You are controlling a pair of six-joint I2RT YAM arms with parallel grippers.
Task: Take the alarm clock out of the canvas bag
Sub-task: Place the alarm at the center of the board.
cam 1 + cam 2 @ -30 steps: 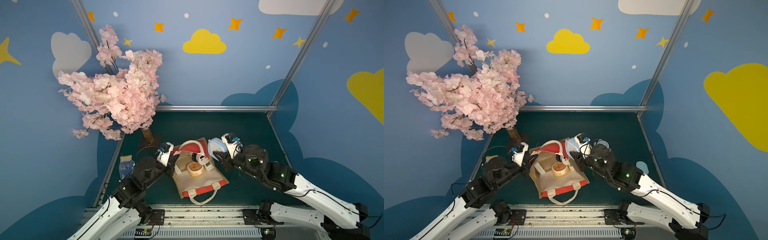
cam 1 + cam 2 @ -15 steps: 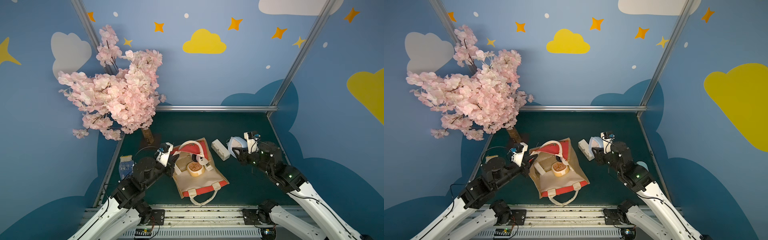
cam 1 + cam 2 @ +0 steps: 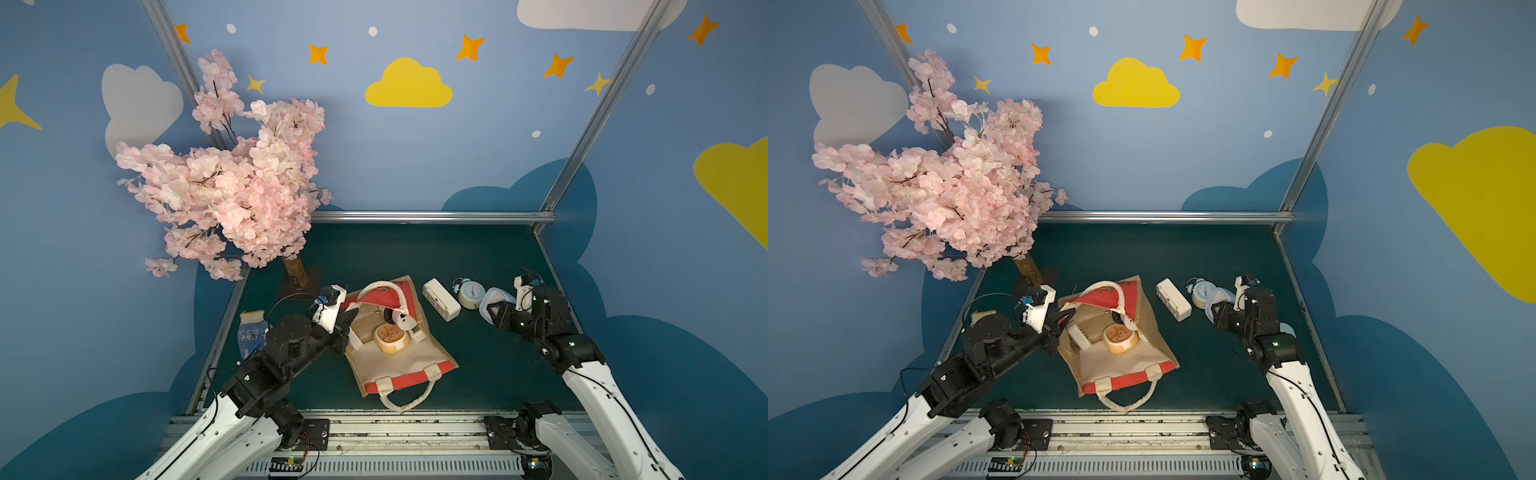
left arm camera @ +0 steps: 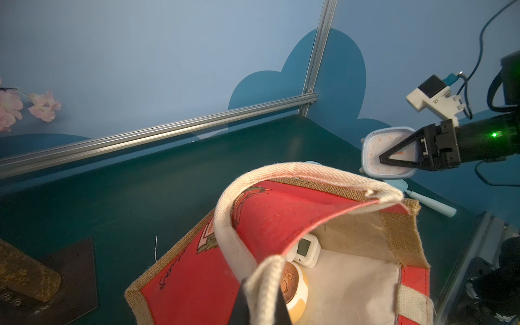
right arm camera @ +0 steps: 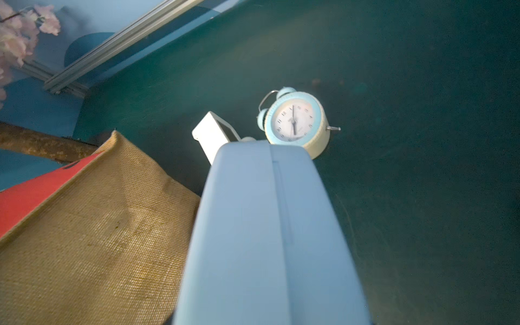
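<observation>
The square alarm clock [image 4: 374, 146] is out of the canvas bag [image 4: 194, 284], held off the table [image 3: 478, 249] in the right gripper [image 4: 387, 161]. The jaws are part-closed on its body, with one finger lying across the white dial and the other hidden behind the case. It looks like a light, rigid plastic shell with smooth, rounded sides, so it could slip. Clamping front to back across the flat faces seems the safest hold, with gentle pressure because the dial cover may mark or crack. Just beyond the right gripper's tips, a twin-bell alarm clock [image 5: 295, 123] and a white box [image 5: 213, 135] lie on the table. The left gripper [image 4: 261, 309] is closed tight on a cream handle [image 4: 309, 171], propping the soft bag's mouth open. Just past its tips, inside the bag, are a round bear-lidded tin [image 3: 391, 338], a small white device with a screen [image 4: 305, 250] and a white block [image 3: 1079, 334].
</observation>
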